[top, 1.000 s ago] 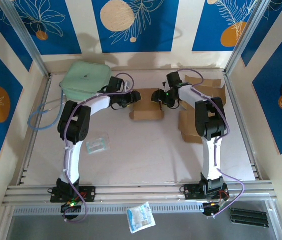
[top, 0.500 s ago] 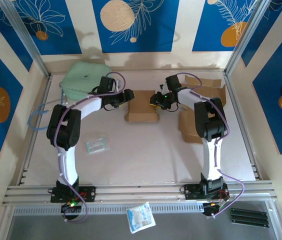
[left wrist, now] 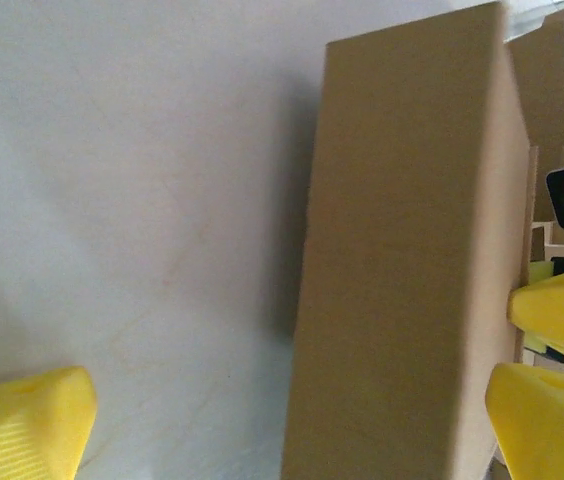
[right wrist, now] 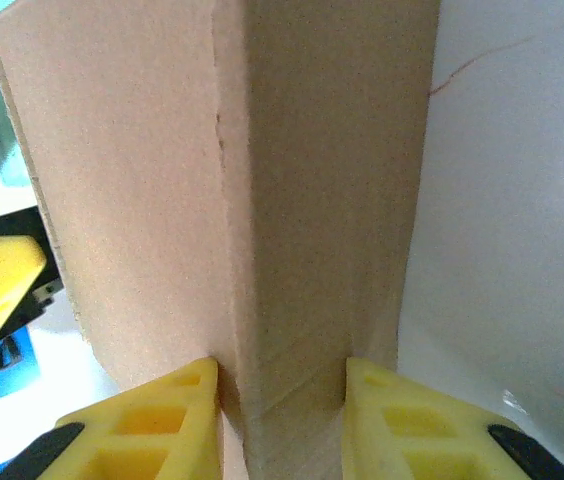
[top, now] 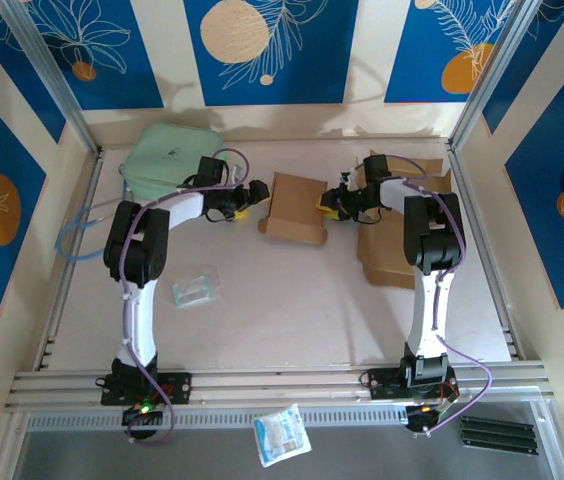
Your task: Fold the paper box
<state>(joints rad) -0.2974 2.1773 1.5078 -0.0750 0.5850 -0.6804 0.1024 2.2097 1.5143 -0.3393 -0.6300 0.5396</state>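
Item: paper box, brown cardboard, partly formed, standing on the table at the far middle.
Left gripper, position: left gripper just beside the box's left face, on the side towards the green lid. Box ahead of the fingers and off towards the right-hand one, apparently touching neither, though the close view leaves that uncertain.
Left gripper, state: jaws spread wide, nothing held.
Right gripper, position: right gripper at the box's right side, one wall of cardboard running up between its yellow fingers.
Right gripper, state: narrow, closed on the box wall, both fingers pressed against cardboard; holding the box.
Weight: judged very light; likely to slide or tip on the smooth table under a one-sided push.
Stiffness: thin board, stiff across flat panels, weak at the creases. Expected to bend where scored and to buckle or dent under a hard pinch.
Surface: matt and dry, fair grip for gripper fingers; low risk of slipping.
Fragility: flaps and corners prone to creasing or tearing if pulled against the fold.
Where to take hold: by a panel edge or upright wall near a crease, as on the right side now. Second hold best on the opposite wall or a loose flap, with the first hold as anchor.
Other stock nearby: flat cardboard blanks at the right of the table; plastic packet on the left, well apart from the box.
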